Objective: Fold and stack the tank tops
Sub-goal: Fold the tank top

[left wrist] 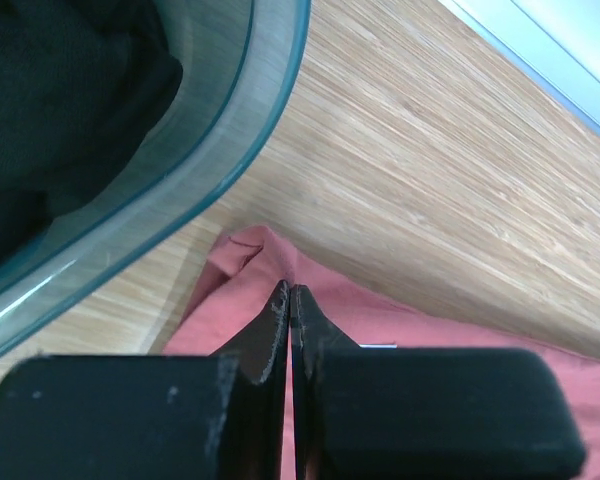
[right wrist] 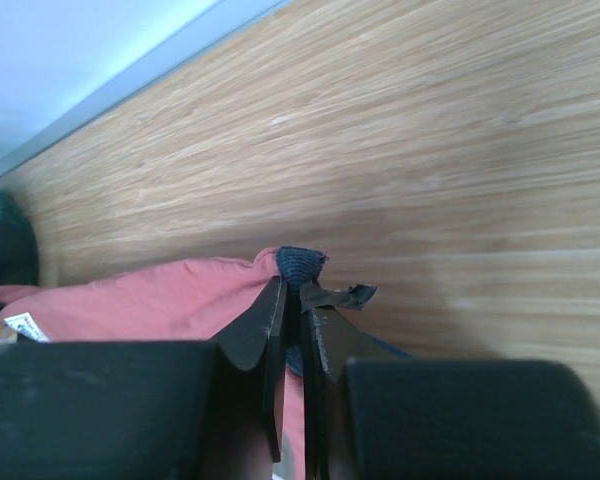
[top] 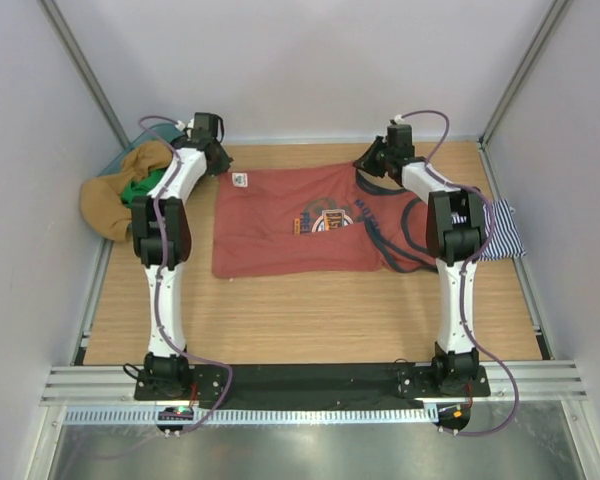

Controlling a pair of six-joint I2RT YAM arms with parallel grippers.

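Both far corners of the red top (top: 280, 235), lying on the bench (top: 310, 320) with its near side folded in, are pinched: left claw (left wrist: 291, 292) clamped on red cloth, right claw (right wrist: 300, 285) on its navy trim. Its white label (top: 239, 180) and chest graphic (top: 326, 217) are illegible. At right lies the striped top (top: 502, 232), folded.

Bare desk (top: 310, 320) near the arms lies open; a teal bin (left wrist: 255, 110) stands just beside the left pincer (left wrist: 290, 292), crowding its left

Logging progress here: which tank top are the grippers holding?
The rust-red tank top, mid-table with its near side folded in: left gripper and right gripper pinch its far edge. The striped tank top lies folded at the right.
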